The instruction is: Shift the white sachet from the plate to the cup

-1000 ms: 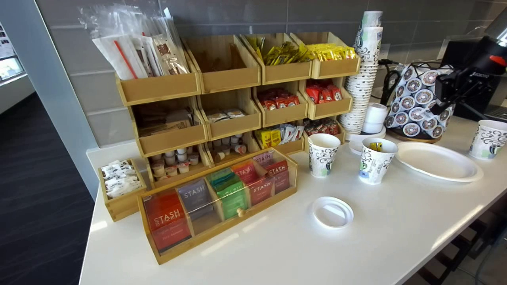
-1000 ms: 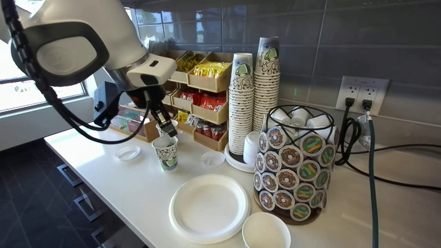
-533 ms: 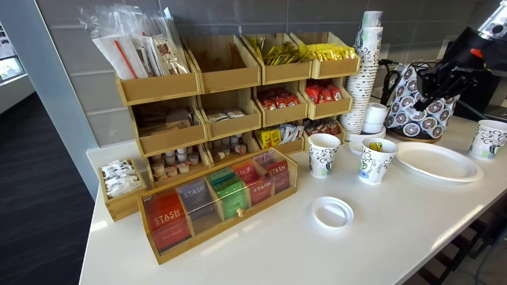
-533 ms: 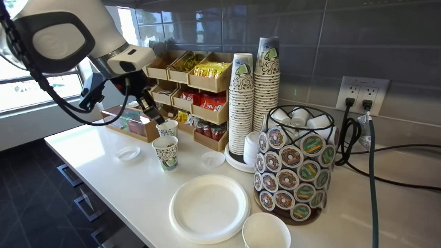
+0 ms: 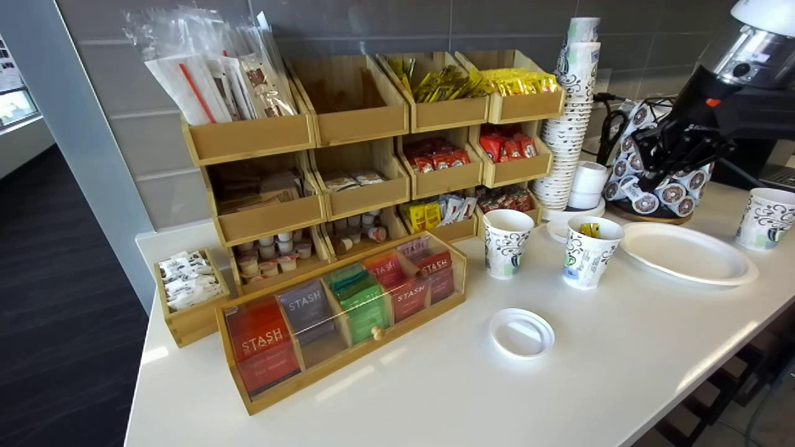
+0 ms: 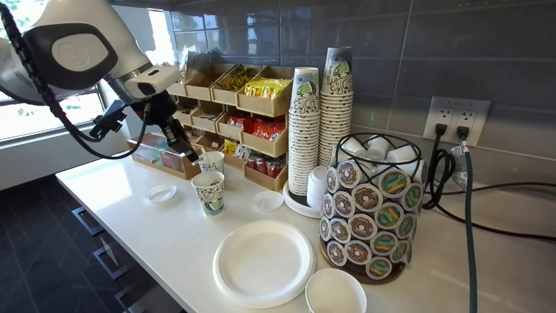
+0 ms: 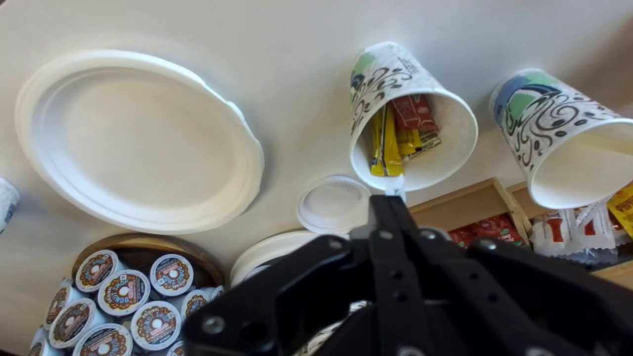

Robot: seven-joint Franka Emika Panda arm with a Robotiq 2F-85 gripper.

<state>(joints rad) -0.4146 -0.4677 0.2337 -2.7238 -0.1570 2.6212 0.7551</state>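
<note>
Just below the middle of the wrist view, the white sachet (image 7: 396,187) poked out beyond the gripper (image 7: 392,199), whose black fingertips were clenched on it. Only a short end showed, pointing toward the top of the frame; its long axis seemed to run nearly in line with the fingers, most of the length being hidden. That end overlapped the lower rim of the cup (image 7: 451,133) holding yellow packets (image 7: 386,148) and a red packet (image 7: 413,111); whether sachet and cup touched, I couldn't tell. In an exterior view the arm (image 6: 87,52) sloped down from the upper left, gripper tilted down and rightward, its tips just left of the rear paper cup (image 6: 213,162), with the wide plate (image 6: 265,263) well apart at lower middle. Against the coffee pods (image 5: 646,203), in an exterior view, it leaned down leftward from the upper right.
</note>
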